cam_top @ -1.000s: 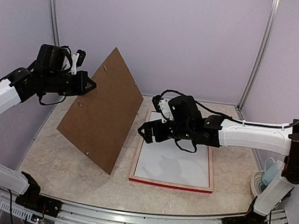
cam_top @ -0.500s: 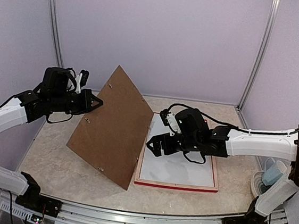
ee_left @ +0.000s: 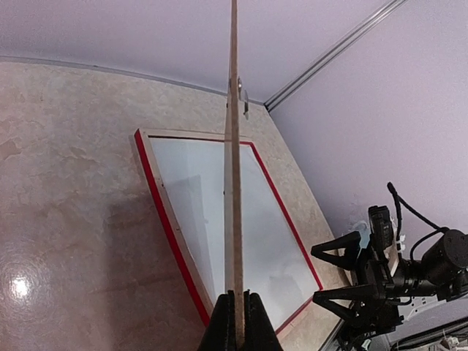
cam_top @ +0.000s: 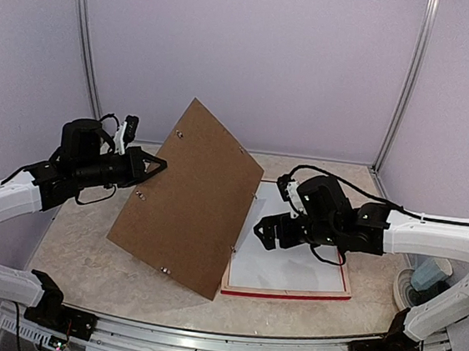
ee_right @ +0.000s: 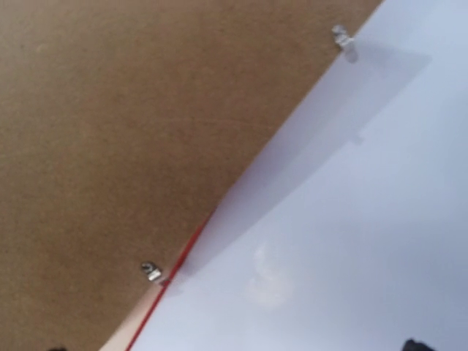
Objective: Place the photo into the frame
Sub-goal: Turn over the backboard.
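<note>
The frame point(cam_top: 285, 294) lies flat on the table, red edge toward me and pale wood rim up; its left side point(ee_left: 164, 219) also shows from the left wrist. A white sheet point(cam_top: 292, 269) fills it, apparently the photo lying white back up, and a faint pale spot shows on the sheet point(ee_right: 351, 241). My left gripper point(cam_top: 153, 165) is shut on the left edge of a brown backing board point(cam_top: 190, 196). The board is tilted, with its right edge over the frame's left side. My right gripper point(cam_top: 264, 233) stands open low over the sheet, with nothing between its fingers.
The board carries small metal clips point(ee_right: 151, 272) along its edges. A pale blue and white object point(cam_top: 425, 275) sits at the table's right edge by the right arm. Lilac walls and metal posts point(cam_top: 85, 59) close in the back and sides.
My left arm has carried the board to the right and lower, over the frame's left edge. The frame and my right gripper have shifted to the right.
</note>
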You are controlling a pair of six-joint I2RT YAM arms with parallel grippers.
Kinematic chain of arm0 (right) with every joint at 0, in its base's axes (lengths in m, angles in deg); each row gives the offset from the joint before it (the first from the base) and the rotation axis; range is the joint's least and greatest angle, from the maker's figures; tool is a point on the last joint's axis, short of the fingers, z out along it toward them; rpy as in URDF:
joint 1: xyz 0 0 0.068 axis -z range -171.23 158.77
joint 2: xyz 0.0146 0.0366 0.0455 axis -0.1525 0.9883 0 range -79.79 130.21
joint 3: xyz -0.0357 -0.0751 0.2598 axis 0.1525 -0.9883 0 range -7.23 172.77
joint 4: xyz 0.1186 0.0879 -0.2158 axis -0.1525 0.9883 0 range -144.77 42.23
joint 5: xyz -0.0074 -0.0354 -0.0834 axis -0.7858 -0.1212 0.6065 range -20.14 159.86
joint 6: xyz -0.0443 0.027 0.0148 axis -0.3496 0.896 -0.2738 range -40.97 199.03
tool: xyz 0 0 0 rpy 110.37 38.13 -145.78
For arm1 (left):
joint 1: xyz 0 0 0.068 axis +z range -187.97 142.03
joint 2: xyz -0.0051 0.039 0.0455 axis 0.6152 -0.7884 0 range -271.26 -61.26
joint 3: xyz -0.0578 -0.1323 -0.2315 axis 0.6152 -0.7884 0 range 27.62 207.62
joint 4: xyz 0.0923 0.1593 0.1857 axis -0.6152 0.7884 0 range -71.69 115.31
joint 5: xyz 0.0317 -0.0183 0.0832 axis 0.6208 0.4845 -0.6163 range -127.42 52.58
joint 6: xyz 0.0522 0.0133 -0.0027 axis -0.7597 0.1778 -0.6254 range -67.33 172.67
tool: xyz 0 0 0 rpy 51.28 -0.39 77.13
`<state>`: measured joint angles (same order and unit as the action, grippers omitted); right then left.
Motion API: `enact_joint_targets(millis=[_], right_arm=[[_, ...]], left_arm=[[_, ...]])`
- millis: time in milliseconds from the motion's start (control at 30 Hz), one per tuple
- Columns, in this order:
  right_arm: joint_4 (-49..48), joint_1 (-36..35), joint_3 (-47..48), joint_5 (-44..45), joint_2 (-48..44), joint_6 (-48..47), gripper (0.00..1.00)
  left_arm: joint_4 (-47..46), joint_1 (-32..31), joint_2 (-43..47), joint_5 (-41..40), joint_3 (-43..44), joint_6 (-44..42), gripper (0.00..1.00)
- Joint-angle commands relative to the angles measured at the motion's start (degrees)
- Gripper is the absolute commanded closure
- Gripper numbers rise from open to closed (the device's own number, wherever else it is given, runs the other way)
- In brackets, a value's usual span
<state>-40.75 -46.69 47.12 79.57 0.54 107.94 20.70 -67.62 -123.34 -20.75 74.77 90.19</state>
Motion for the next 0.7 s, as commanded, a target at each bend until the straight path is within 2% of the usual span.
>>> enact_joint_targets(millis=[0, 133, 367, 667], right_arm=[[4.5, 2.0, -1.5, 5.6, -5.4, 1.5, 0.01], [4.7, 8.0, -3.7, 6.1, -9.6, 1.8, 0.01], [2.1, 23.2, -7.4, -1.6, -11.8, -1.4, 0.01], [-5.3, 35.7, -9.5, -9.5, -3.8, -3.5, 0.03]], left_arm=[[-10.1, 0.5, 1.4, 3.2, 0.8, 3.5, 1.0], [-10.7, 0.9, 1.9, 3.1, 1.7, 5.0, 1.0], [-14.9, 3.0, 3.5, 3.3, 1.3, 10.6, 1.0], [-43.2, 4.8, 4.2, 7.9, -13.3, 26.3, 1.0]])
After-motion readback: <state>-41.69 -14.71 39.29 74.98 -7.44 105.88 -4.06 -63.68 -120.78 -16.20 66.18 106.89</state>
